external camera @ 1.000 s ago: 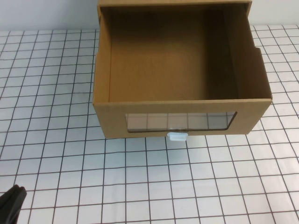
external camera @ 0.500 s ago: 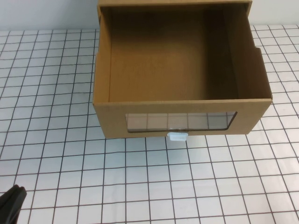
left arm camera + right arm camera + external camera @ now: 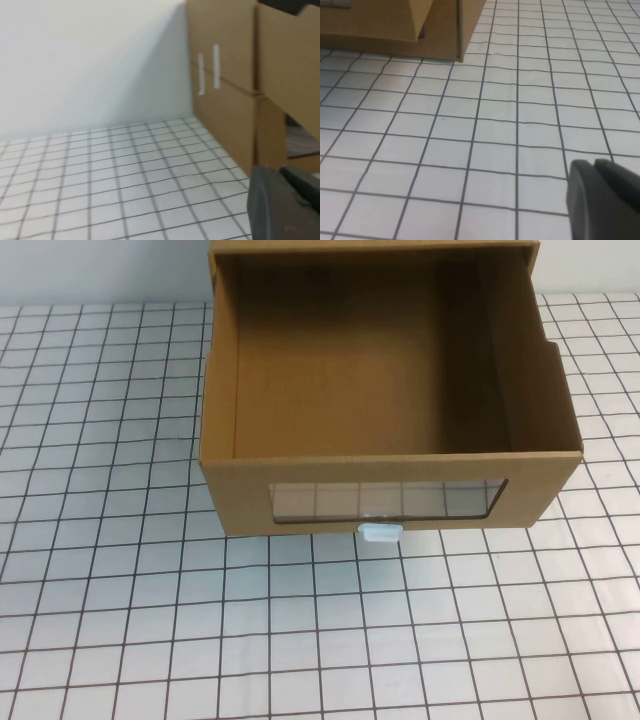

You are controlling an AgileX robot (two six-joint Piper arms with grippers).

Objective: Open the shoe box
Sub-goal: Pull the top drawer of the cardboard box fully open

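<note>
The shoe box [image 3: 390, 485] sat on the gridded table [image 3: 300, 640] with its inside exposed and empty, so the opening looked finished. The next move likely called only for keeping both arms clear of the box. The left gripper [image 3: 285, 205] hung beside an outer wall of the box; whether it was open or closed could not be told. The right gripper [image 3: 602, 197] hovered off a corner of the box, closed on nothing. Both grippers were cut off at picture edges and absent from the high view, which also cropped the box's far end.

left gripper [image 3: 281, 172], right gripper [image 3: 596, 165], cropped by frame corner
</note>
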